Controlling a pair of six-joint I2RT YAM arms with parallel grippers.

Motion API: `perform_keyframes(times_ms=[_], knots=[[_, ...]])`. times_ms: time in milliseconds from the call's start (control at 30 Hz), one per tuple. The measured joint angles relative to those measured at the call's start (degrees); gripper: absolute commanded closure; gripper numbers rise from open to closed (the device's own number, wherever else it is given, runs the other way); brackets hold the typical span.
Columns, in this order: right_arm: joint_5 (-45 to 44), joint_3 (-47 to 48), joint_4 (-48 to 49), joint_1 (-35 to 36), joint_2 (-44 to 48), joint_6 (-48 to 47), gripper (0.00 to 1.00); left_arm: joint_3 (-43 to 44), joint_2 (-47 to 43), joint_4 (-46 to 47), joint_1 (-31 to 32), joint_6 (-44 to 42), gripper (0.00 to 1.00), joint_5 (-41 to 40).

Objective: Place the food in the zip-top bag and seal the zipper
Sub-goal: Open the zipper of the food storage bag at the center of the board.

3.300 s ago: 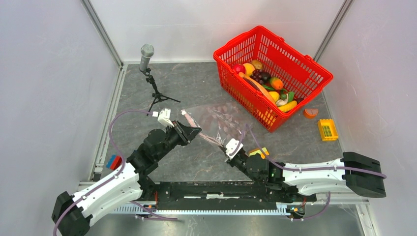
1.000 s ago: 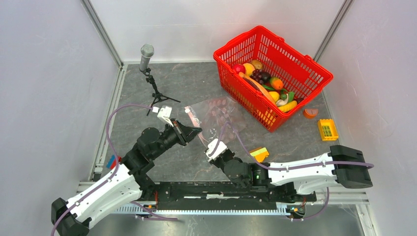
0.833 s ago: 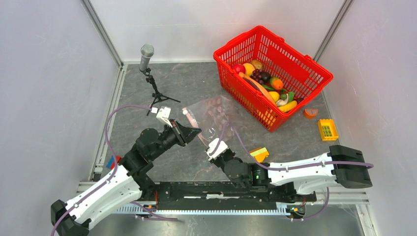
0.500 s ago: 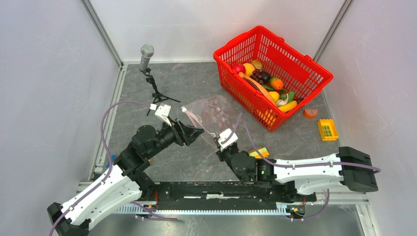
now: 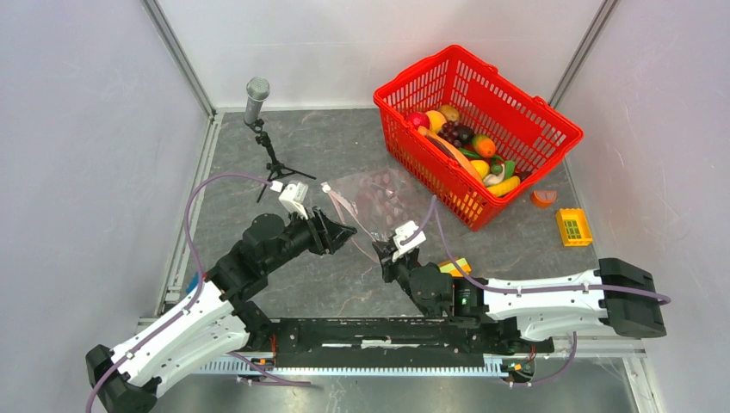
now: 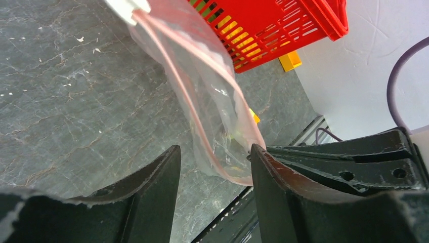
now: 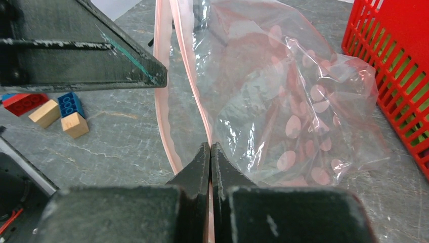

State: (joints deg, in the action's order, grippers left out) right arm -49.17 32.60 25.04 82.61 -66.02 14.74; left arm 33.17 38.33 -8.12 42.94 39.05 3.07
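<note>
We log our right gripper (image 7: 210, 147) pinched shut on the zipper (image 7: 161, 116), bag (image 7: 298, 101) spread beyond it, our left gripper (image 6: 212, 152) wide, bag edge between its jaws, food (image 5: 469, 148) in basket (image 5: 428, 172) well beyond both.

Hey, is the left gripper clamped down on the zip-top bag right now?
No, the left wrist view shows the left gripper wide open, with the zip-top bag not pinched between its jaws.

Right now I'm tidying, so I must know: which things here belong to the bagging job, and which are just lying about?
Job: zip-top bag, zipper, food in the red basket, right gripper, left gripper.
Lying about: microphone, building blocks, yellow block.
</note>
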Motion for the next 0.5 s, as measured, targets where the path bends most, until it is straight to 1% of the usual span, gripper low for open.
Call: perform_keyframes(times_ms=[200, 367, 400, 433, 500], knots=[[0.9, 0.0, -0.1, -0.3, 0.5, 1.4, 1.0, 0.0, 0.1, -0.9, 0.3, -0.8, 0.4, -1.4], [2.8, -0.8, 0.8, -0.3, 1.5, 1.8, 1.0, 0.0, 1.9, -1.5, 0.3, -0.9, 0.5, -3.8], [3.3, -1.0, 1.0, -0.3, 1.8, 1.9, 1.0, 0.0, 2.3, -1.7, 0.3, -0.9, 0.55, -4.4], [3.7, -1.1, 1.1, -0.3, 2.1, 1.9, 1.0, 0.0, 2.5, -1.9, 0.3, -0.9, 0.63, -4.7], [4.4, -1.4, 1.2, -0.3, 2.7, 2.0, 1.0, 0.0, 2.9, -2.1, 0.3, -1.0, 0.72, -5.6]])
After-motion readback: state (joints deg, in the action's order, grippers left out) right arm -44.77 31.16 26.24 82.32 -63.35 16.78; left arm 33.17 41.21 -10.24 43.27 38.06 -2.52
